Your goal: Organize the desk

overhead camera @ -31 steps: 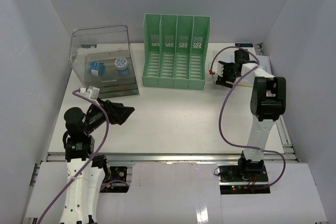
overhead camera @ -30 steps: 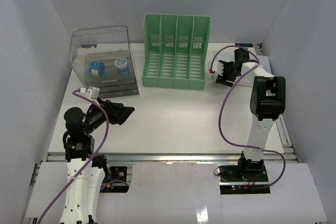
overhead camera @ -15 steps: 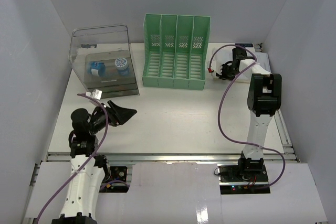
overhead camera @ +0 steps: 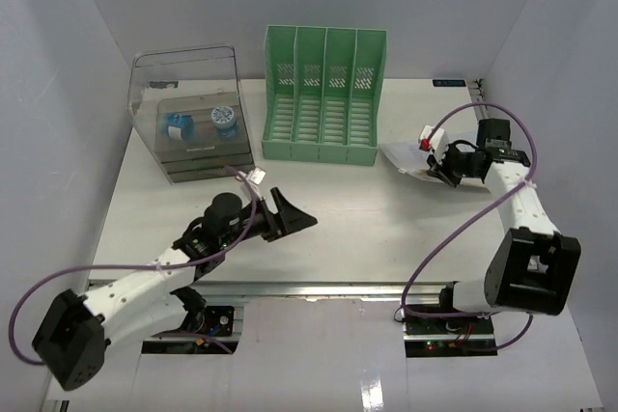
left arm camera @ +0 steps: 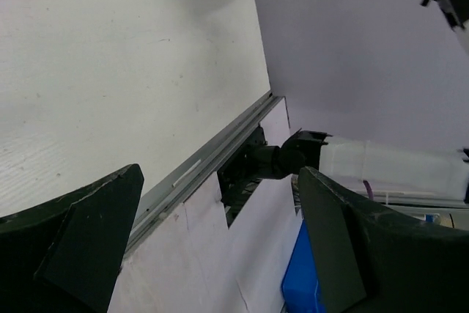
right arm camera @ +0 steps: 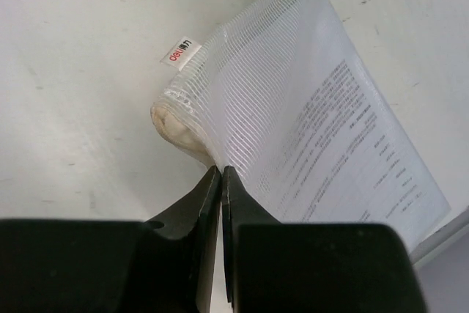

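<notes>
Translucent mesh-textured document pouch pinched in right hand.

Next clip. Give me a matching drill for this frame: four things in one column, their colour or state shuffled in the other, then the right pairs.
Things
1. left gripper
2. right gripper
3. file rack
4. drawer box

Colour or state
A. clear plastic, blue-and-white items inside
B. open, nothing between its fingers
C. green, four slots
D. shut on the mesh pouch

Pairs: 1-B, 2-D, 3-C, 4-A
</notes>
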Robot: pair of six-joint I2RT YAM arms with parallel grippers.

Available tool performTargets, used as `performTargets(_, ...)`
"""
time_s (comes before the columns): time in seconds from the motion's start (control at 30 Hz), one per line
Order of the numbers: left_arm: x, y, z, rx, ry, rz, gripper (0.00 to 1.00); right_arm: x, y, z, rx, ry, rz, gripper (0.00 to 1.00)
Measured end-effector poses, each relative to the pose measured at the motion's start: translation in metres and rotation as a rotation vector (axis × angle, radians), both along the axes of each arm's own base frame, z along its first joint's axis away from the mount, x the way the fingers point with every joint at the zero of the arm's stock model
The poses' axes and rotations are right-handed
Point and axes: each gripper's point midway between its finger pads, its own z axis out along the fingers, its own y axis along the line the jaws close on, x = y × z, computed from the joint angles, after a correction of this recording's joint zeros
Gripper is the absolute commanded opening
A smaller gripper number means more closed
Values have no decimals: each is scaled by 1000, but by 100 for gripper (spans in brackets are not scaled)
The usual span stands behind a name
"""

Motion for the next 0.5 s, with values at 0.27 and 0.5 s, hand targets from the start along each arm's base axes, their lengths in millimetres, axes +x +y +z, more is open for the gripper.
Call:
performTargets(0.27, 41, -78, 5, 9, 71, 50, 98, -68, 17, 24, 135, -37, -41, 8)
performTargets(0.5, 79, -150, 6, -50, 124, 57, 98, -105, 42, 53, 248, -85, 41, 8)
